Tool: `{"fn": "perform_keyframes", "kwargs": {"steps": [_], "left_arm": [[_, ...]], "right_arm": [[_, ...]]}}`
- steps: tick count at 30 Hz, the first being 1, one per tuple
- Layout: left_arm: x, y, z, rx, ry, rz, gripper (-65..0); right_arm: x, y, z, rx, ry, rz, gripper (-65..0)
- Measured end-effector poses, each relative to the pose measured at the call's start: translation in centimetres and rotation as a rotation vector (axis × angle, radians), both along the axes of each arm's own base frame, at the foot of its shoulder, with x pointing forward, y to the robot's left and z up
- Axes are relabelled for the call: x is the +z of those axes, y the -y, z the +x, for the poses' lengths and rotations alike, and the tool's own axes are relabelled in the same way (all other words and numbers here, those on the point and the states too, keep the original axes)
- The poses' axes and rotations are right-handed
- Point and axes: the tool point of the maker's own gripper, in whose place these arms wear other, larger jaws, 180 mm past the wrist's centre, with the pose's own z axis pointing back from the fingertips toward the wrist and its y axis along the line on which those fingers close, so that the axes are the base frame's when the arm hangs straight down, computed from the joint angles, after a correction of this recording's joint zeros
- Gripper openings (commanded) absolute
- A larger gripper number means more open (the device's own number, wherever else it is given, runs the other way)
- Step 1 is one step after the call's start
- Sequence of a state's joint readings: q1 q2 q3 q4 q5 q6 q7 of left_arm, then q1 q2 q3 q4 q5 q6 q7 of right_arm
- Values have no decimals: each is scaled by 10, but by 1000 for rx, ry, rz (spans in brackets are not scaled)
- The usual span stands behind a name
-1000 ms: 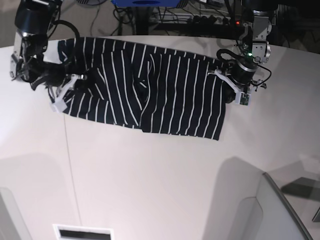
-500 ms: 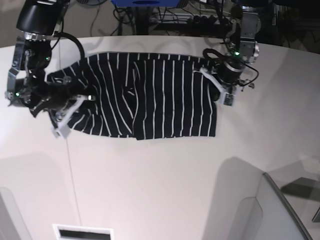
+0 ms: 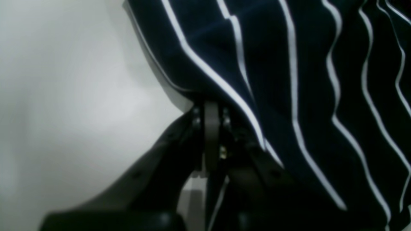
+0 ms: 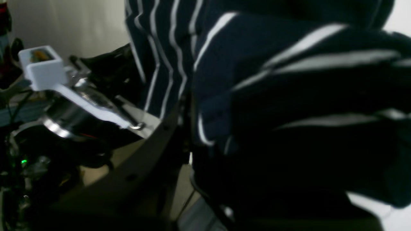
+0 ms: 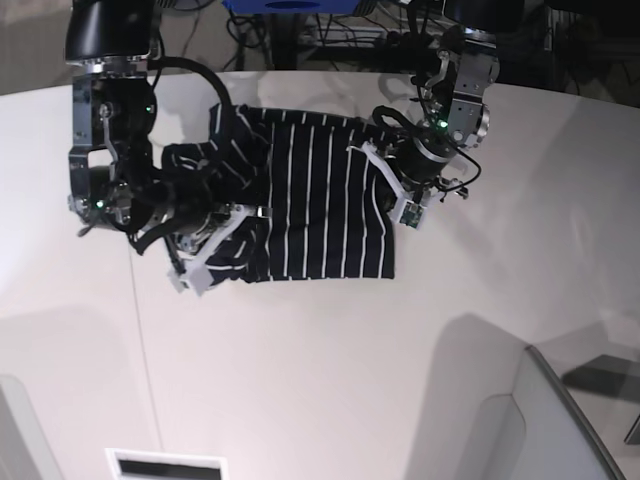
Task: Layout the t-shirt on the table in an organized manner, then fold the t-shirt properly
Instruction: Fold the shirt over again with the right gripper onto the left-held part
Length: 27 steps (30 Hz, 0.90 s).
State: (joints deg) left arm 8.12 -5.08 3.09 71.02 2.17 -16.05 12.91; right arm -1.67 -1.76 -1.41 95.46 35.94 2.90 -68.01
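The dark t-shirt (image 5: 320, 205) with thin white stripes lies bunched on the white table (image 5: 300, 350), pulled in from both sides. My left gripper (image 5: 380, 190), on the right of the base view, is shut on the shirt's right edge. The left wrist view shows its fingers (image 3: 210, 128) pinched together on the t-shirt (image 3: 289, 80) hem, down at the table (image 3: 64, 96) top. My right gripper (image 5: 240, 220), on the left of the base view, is shut on the crumpled left side. In the right wrist view the t-shirt (image 4: 273, 80) drapes over that gripper (image 4: 188, 125) and hides most of it.
A thin seam (image 5: 137, 320) runs down the tabletop. A grey panel (image 5: 560, 420) rises at the front right and a slot (image 5: 165, 465) sits at the front edge. Cables and a blue object (image 5: 290, 5) lie beyond the table's far edge.
Both grippers have moved toward each other while holding the shirt. The cloth, spread wide a second ago, is now narrower and bunched, most of all on the base view's left.
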Motion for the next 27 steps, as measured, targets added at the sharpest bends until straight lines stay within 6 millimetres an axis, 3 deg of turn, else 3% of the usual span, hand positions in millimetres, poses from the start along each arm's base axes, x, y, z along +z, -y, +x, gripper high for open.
{"fn": "perform_keyframes", "kwargs": {"steps": [6,9,15,18,27], "left_arm": [[0,0,0,0,-1,0,-650],[0,1,-1,-1,0,-1,-650],[1,-1,-1,4,1,0,-650],[0,-2,-1,5,-2,1,-650],[0,-2,-1,5,-1,0,-650]], "right_arm": [[6,-28,-5,6,-35,17,-648],[8,-37,3,-2,-5,19,-648],[-27,-37,4,-22,-92,-9,-648],[-35,-40,4,-8,-99,-29,-648],[-26,-75,4,83,-89,-6,-648]]}}
